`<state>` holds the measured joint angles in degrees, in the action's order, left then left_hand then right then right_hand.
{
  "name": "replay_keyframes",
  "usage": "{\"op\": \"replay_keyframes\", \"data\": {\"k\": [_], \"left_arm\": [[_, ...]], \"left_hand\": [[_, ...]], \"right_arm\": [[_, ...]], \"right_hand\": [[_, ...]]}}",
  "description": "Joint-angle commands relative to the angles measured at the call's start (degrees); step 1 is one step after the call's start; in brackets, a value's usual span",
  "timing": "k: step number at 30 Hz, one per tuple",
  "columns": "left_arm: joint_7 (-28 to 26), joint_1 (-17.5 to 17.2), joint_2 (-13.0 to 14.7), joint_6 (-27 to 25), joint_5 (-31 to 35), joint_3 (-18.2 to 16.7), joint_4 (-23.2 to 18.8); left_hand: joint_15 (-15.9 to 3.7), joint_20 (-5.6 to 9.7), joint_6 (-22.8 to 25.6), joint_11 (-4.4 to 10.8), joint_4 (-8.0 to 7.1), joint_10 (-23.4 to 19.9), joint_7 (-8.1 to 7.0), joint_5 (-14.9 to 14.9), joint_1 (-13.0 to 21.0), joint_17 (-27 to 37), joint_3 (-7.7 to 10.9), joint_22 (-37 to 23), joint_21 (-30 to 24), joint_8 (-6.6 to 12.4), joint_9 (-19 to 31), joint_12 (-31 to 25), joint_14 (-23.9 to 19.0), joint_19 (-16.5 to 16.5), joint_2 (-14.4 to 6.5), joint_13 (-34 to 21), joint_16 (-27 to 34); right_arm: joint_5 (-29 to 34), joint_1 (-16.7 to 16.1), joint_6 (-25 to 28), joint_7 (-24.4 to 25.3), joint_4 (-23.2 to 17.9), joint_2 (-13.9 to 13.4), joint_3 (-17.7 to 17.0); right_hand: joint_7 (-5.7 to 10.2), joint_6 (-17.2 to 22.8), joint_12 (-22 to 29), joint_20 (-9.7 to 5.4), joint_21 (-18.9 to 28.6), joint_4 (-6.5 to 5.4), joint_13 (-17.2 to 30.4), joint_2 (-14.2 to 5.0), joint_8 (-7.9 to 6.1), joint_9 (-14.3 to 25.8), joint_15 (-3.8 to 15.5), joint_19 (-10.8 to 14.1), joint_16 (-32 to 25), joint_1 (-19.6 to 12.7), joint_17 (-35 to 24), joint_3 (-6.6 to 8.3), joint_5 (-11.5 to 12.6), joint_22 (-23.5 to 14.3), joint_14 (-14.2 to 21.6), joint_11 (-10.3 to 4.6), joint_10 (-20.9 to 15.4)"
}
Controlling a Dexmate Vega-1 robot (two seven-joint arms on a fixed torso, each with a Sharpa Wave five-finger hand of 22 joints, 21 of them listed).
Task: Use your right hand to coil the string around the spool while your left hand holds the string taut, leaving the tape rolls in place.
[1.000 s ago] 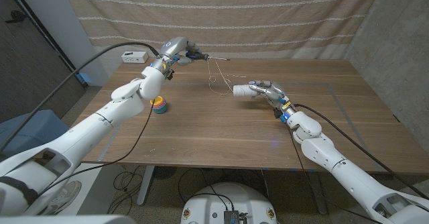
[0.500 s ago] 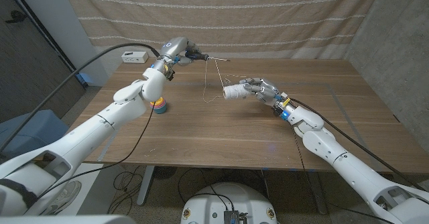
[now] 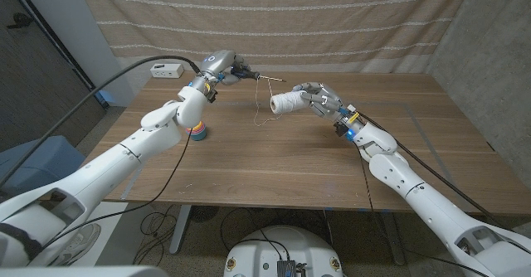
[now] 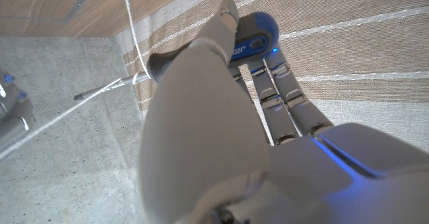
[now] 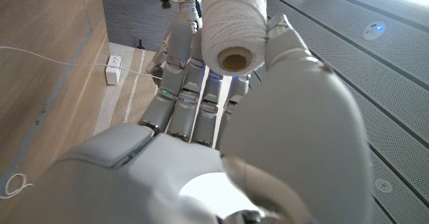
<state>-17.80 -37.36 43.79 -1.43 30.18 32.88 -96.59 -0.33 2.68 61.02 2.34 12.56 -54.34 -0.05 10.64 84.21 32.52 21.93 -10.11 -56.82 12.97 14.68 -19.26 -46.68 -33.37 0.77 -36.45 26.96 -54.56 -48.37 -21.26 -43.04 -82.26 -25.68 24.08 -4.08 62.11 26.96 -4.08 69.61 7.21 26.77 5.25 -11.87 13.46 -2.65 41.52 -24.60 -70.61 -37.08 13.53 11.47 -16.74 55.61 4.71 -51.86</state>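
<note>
My right hand [image 3: 321, 99] holds the white spool [image 3: 283, 104] of string in the air over the far middle of the table. In the right wrist view the spool [image 5: 231, 23] sits between thumb and fingers of that hand [image 5: 221, 143], its open core facing the camera. My left hand [image 3: 221, 64] is raised at the far left and grips a screwdriver by its handle. The string [image 3: 264, 111] runs from the screwdriver to the spool, and a slack loop hangs to the table. In the left wrist view the screwdriver's shaft and string [image 4: 131, 36] show beyond the left hand [image 4: 201, 110].
A stack of coloured tape rolls [image 3: 197, 131] stands on the table [image 3: 274, 169] at the left, below my left forearm. A white power strip [image 3: 166, 70] lies at the far left corner. A striped curtain hangs behind the table.
My right hand has lifted the spool higher and carried it further away and to the left, towards the screwdriver. The left hand has hardly moved.
</note>
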Motion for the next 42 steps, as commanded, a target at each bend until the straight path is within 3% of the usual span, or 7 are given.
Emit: {"op": "replay_keyframes", "data": {"k": [1,11,28,42], "left_arm": [[1.6,-0.6,0.7,0.6,-0.3,0.5,-0.6],[2.6,-0.5,0.6,2.2,-0.7,0.9,-0.1],[3.1,-1.1,1.0,4.4,-1.8,0.1,0.2],[3.6,-0.3,0.2,8.0,-5.4,-0.6,3.1]], "left_hand": [[-8.16,7.9,4.7,0.1,-2.9,-0.5,4.23,0.3,4.5,5.8,3.25,-0.2,-11.0,0.31,0.0,-0.3,-8.0,-0.1,-5.4,-3.1,0.1],[-8.17,7.92,4.8,0.07,-2.89,-0.4,4.36,0.3,4.5,5.8,3.3,-0.2,-11.1,0.26,0.0,-0.1,-8.1,0.0,-5.4,-3.2,0.1],[-7.99,7.92,4.9,0.03,-2.82,-0.5,4.37,0.3,4.5,6.0,3.33,-0.2,-11.3,0.18,0.1,0.3,-8.1,0.1,-5.4,-3.3,0.1],[-8.03,7.93,4.8,0.06,-2.86,-0.6,4.38,0.3,4.5,6.0,3.32,-0.2,-11.4,0.08,0.2,0.5,-8.1,0.2,-5.4,-3.6,0.0]], "right_arm": [[1.9,0.7,-3.8,4.6,-2.7,2.8,-0.4],[8.0,2.5,-6.1,13.8,-3.7,3.9,0.5],[11.0,8.7,-8.1,21.6,5.7,8.8,0.8],[18.3,10.9,-9.1,35.3,13.3,11.3,0.6]], "right_hand": [[-0.04,0.1,-0.3,-7.67,0.4,-0.08,0.0,-13.48,-0.03,0.2,15.25,-0.3,0.0,-14.0,-14.1,0.16,0.3,0.1,11.6,-0.36,-0.3],[-0.09,0.3,-0.6,-7.67,0.9,-0.08,-0.3,-13.41,-0.07,0.2,15.2,-0.5,0.2,-14.0,-14.2,0.14,0.2,0.6,11.8,-0.53,-0.4],[0.0,0.3,-0.9,-7.65,1.8,-0.05,-0.4,-13.21,-0.04,0.2,15.18,-0.7,0.5,-14.0,-14.4,0.08,0.2,1.4,12.0,-0.38,-0.5],[-0.02,0.4,-1.1,-7.64,2.5,-0.07,-0.3,-13.2,-0.02,0.2,15.16,-1.0,0.9,-14.0,-14.4,0.07,0.3,2.2,12.1,-0.42,-0.5]]}}
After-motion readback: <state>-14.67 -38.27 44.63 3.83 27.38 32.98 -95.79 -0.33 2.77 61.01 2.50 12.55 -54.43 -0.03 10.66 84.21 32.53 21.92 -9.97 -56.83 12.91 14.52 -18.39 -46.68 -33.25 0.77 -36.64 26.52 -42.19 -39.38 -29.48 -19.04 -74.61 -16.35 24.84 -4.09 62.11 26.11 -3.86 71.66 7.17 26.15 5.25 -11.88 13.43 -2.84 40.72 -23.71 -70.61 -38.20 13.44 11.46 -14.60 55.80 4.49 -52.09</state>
